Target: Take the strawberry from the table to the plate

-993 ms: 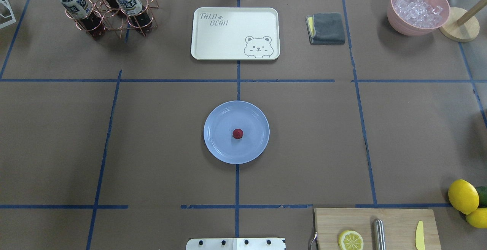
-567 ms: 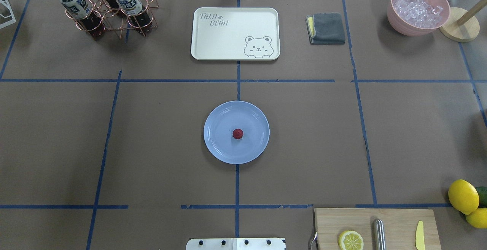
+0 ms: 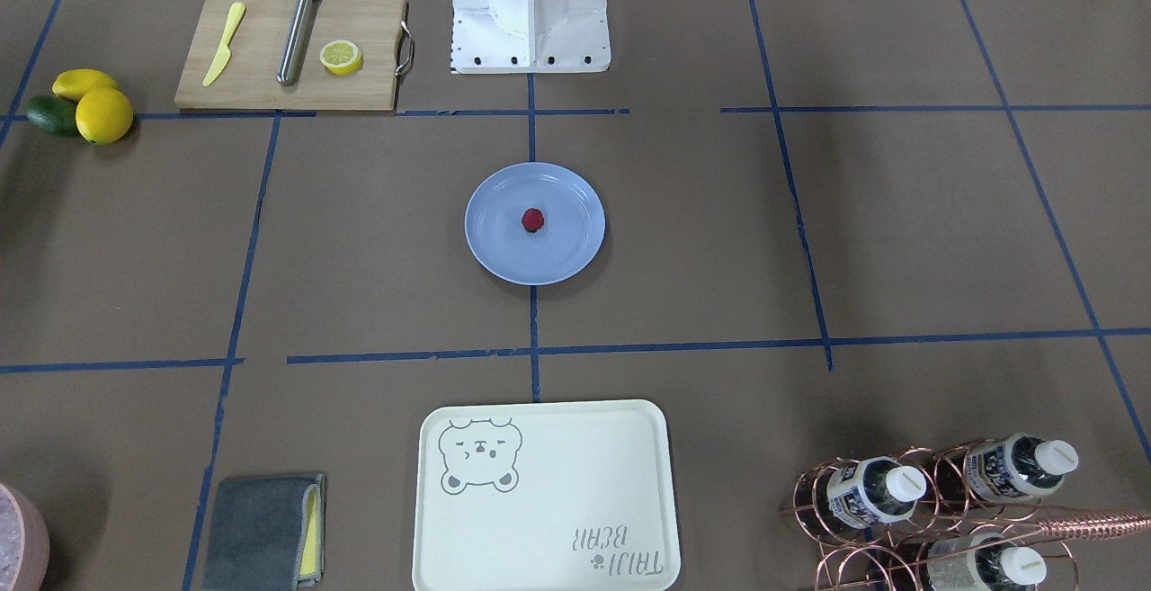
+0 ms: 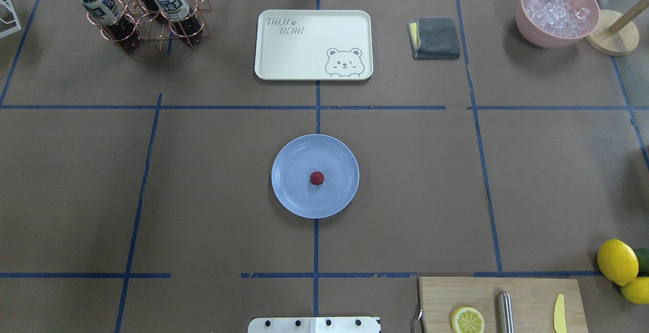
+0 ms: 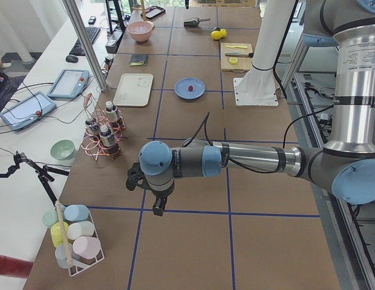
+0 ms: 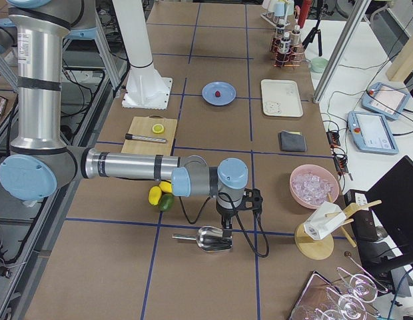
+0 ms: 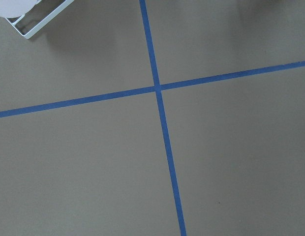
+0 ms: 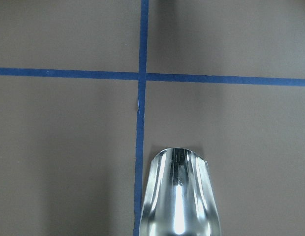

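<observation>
Strawberry (image 4: 317,178): tiny, round, red, a dark bit at its edge. Rests at the centre of the light-blue plate (image 4: 289,198), mid-table (image 4: 203,196), over a blue tape line. Well apart from both claws. In the left side view, far off at about 12 to 1 o'clock from the left gripper (image 5: 157,205), hanging fingers-down near a tape crossing, this side of the copper bottle rack (image 5: 103,139); cannot tell how far open or whether anything is held. In the right side view, far off at 12 o'clock from the right gripper (image 6: 228,220), poised close above a metal scoop (image 6: 210,238); opening and hold likewise impossible to tell. Around the plate, seen from overhead: cream bear tray (image 4: 304,54) at 12 o'clock, cutting board (image 4: 527,297) at 5 o'clock, lemons (image 4: 617,261) at 4 o'clock.
</observation>
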Robot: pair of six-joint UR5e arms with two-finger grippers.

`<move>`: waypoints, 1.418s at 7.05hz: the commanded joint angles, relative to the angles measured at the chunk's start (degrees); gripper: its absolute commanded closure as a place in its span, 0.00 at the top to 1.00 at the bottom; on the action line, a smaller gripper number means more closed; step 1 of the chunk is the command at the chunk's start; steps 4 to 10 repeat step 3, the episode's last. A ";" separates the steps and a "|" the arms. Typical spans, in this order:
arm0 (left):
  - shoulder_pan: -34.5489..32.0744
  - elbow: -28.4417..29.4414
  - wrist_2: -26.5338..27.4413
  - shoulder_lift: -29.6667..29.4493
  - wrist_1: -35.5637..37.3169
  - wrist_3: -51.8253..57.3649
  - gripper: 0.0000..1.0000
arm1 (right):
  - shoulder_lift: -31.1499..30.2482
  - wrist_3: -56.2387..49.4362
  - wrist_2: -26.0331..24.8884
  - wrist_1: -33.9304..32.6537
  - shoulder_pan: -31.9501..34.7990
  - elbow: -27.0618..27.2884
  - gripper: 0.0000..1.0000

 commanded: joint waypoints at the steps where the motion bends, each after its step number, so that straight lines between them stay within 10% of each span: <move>1: -0.01 -0.09 -0.01 0.00 0.00 0.00 1.00 | 0.00 0.00 0.00 0.00 0.00 0.00 1.00; 10: 0.08 0.00 -0.01 0.00 0.00 0.00 1.00 | 0.18 0.00 0.00 0.00 0.00 0.00 1.00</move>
